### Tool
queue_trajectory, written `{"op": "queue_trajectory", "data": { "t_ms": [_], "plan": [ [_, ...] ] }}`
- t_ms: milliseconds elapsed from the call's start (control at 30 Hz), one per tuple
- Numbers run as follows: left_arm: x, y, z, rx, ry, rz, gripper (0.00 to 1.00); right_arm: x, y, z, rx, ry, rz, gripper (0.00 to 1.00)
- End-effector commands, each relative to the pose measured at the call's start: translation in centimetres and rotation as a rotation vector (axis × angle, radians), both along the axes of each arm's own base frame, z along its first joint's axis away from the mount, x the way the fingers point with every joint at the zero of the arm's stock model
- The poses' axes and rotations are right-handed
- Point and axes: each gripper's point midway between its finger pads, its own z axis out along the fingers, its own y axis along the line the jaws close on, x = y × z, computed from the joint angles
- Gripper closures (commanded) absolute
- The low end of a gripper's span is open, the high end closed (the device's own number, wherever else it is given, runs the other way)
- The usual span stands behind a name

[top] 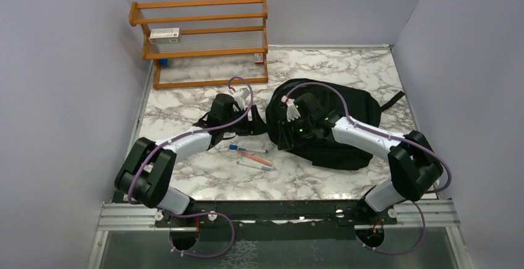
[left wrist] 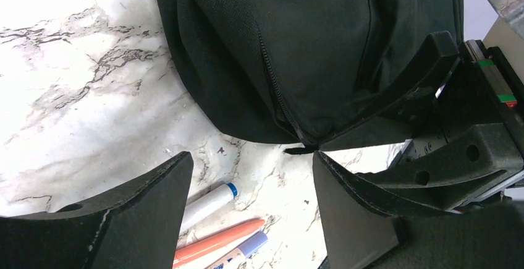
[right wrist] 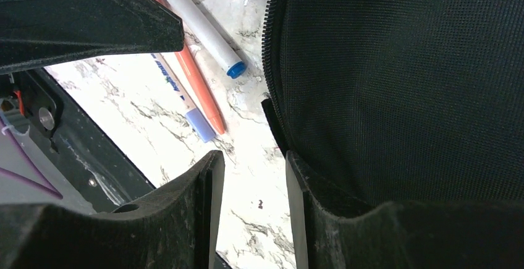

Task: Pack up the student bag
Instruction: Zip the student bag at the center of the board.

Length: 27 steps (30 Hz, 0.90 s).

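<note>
Between the left hand's (left wrist: 252,157) fingers, which stand wide apart and hold nothing, the table (top: 185,105) shows with pens lying on it. Just past its fingertips lies the rounded edge of the bag (top: 361,105). The bag rests flat on the table. A zipper (left wrist: 275,83) runs down the bag's side towards this hand and looks shut along the stretch in view. Nothing of the bag's inside shows, so what it holds cannot be told.

The right hand (right wrist: 253,157) is at the same edge of the bag, close by the left hand. Its fingers are parted by a narrow gap with only table showing through, clamped on nothing. One finger lies against the bag's fabric. A small black tab (right wrist: 272,120) on the bag's edge sits just beyond its fingertips.

On the table near both hands, outside the bag, lie three pens. The blue-capped pen (right wrist: 210,34) is nearest the bag. The orange pen (right wrist: 198,83) and the lilac-capped pen (right wrist: 201,123) touch side by side.

Well beyond the left hand, against the back wall, stands a wooden rack (top: 204,40). It holds a white box (top: 164,33) on an upper shelf and a small red item (top: 259,59) lower down at its other end.
</note>
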Motion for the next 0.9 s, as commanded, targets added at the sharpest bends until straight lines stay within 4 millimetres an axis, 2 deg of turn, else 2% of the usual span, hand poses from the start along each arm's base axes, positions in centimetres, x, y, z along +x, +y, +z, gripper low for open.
{"op": "queue_trajectory", "data": {
  "t_ms": [0, 333, 600, 733, 867],
  "plan": [
    [0.7, -0.5, 0.6, -0.015, -0.025, -0.003, 0.28, 0.9, 0.3, -0.4, -0.026, -0.05, 0.011, 0.54],
    [0.6, -0.2, 0.5, -0.006, -0.02, 0.007, 0.28, 1.0, 1.4, -3.2, -0.114, -0.081, 0.065, 0.54],
    [0.5, 0.0, 0.3, 0.004, -0.016, 0.019, 0.28, 1.4, 2.4, -4.0, -0.139, -0.129, 0.09, 0.57],
    [0.5, 0.3, 0.3, 0.007, -0.016, 0.031, 0.28, 1.4, 2.5, -3.0, -0.117, -0.148, 0.097, 0.61],
    [0.4, 0.6, 1.1, -0.004, -0.048, 0.043, 0.28, 0.4, 3.2, 0.2, -0.015, -0.174, 0.12, 0.61]
  ]
}}
